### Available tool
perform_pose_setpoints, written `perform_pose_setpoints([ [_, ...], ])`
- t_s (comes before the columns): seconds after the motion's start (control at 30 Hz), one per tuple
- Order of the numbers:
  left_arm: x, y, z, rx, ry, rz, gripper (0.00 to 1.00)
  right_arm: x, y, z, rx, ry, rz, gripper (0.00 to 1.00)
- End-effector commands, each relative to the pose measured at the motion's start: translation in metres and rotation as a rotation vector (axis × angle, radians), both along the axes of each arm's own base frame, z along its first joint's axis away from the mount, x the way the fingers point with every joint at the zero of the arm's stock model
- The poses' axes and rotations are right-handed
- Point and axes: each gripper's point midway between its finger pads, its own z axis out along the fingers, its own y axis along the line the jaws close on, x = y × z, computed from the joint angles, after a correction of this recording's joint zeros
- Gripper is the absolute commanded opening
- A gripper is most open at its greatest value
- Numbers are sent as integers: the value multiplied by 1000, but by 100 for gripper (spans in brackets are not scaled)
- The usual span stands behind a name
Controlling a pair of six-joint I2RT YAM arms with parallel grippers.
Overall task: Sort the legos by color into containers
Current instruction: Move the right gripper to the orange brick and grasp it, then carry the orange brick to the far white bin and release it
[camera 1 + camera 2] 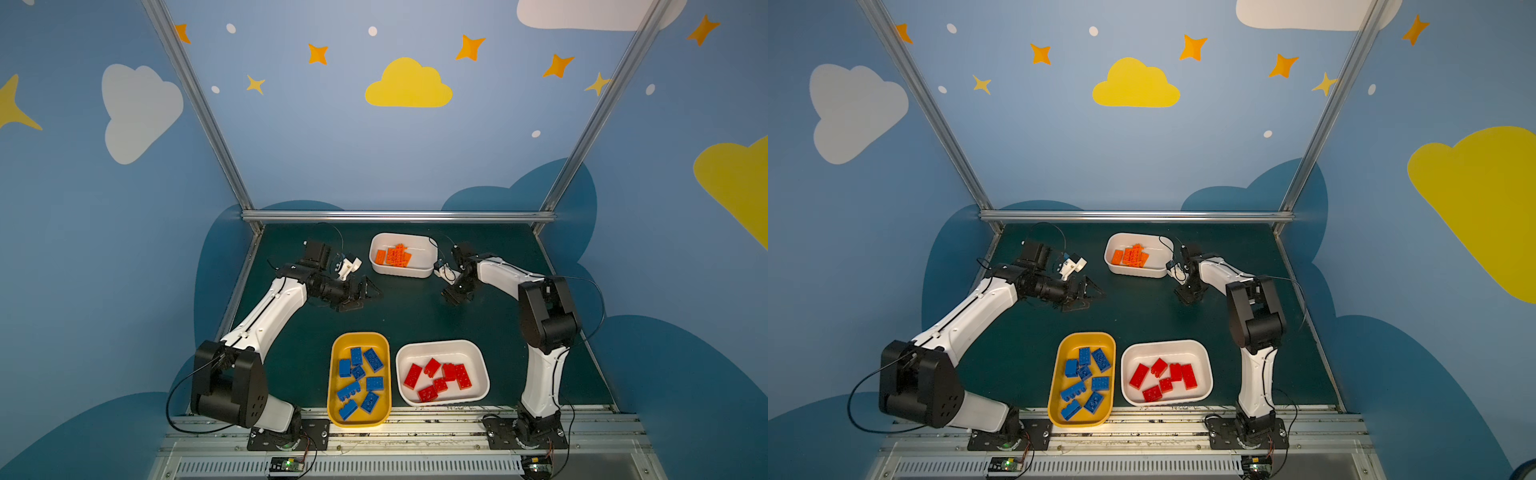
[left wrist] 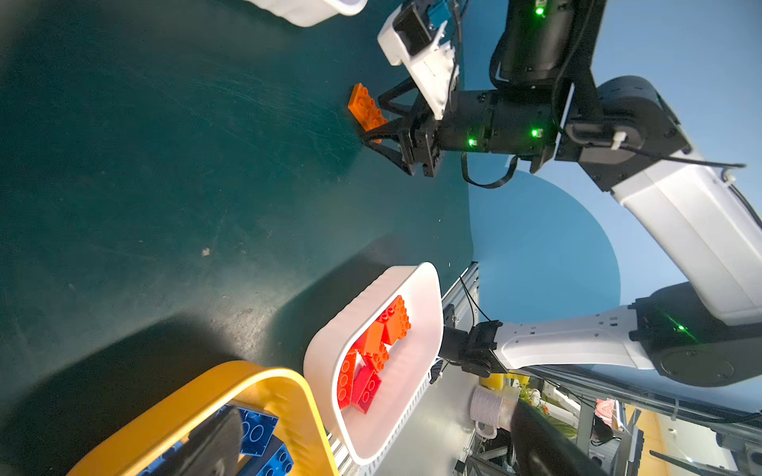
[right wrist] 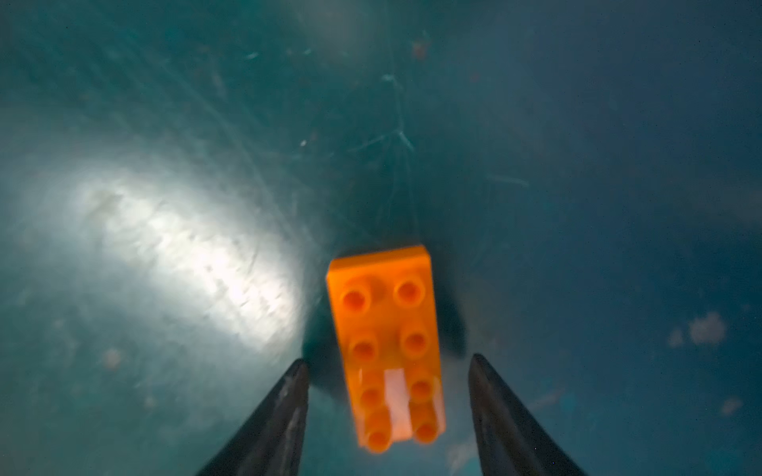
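Front row: at the near edge the yellow tub [image 1: 360, 336] holds the blue bricks [image 1: 373, 360]. Just beside it, the wide white tub [image 1: 440, 344] holds the red bricks [image 1: 461, 376].
Mid-mat, right: the right gripper [image 3: 387, 359] straddles the only loose orange brick [image 3: 387, 313] in sight. Its jaws are parted with a gap on each side and grip nothing. The brick appears to lie studs-up on the green mat [image 1: 415, 320].
Mid-mat, left: the left gripper [image 1: 362, 297] hangs spread wide and empty, well apart from that brick.
Far end: the small white tub [image 1: 401, 272] holds the orange bricks [image 1: 395, 255]. It sits near the right gripper, in front of the back rail [image 1: 395, 216].
Risk: the jaws sit toward one end of the brick, so a pinch there could swing it or squirt it loose. A low carry could clip the small white tub's wall or drop the brick short.
Room: bare mat lies open between the grippers and the front tubs. The tight spot is between the right gripper and the small white tub, with the back rail close behind.
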Motion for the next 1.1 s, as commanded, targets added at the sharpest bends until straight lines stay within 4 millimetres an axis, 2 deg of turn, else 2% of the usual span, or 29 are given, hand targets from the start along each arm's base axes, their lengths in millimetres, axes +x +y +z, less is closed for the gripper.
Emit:
perform_pose_setpoints([
  [0.0, -6, 2, 8, 6, -9, 3, 100, 9, 0, 4, 10, 18, 23, 60],
  [0.17, -5, 4, 5, 24, 2, 10, 100, 4, -2, -7, -10, 72, 72, 56],
  [0.3, -4, 5, 7, 30, -1, 10, 100, 0, 2, -7, 5, 97, 93, 52],
  [0.43, -4, 5, 6, 41, 8, 8, 100, -15, 3, -11, 21, 177, 72, 49],
  [0.6, -2, 5, 7, 48, 7, 8, 100, -17, -7, -15, -37, 182, 53, 29],
  [0.67, -2, 5, 8, 51, 7, 6, 100, -10, -8, -4, -44, 142, 41, 26],
  [0.83, 4, 3, 11, 52, -2, 6, 100, 2, 0, 43, 8, 67, 24, 24],
  [1.0, 13, 0, 14, 49, -21, 15, 100, 13, 32, 96, 170, -8, -8, 24],
  [1.07, 18, 0, 14, 50, -30, 23, 100, 18, 48, 109, 225, -22, -19, 23],
])
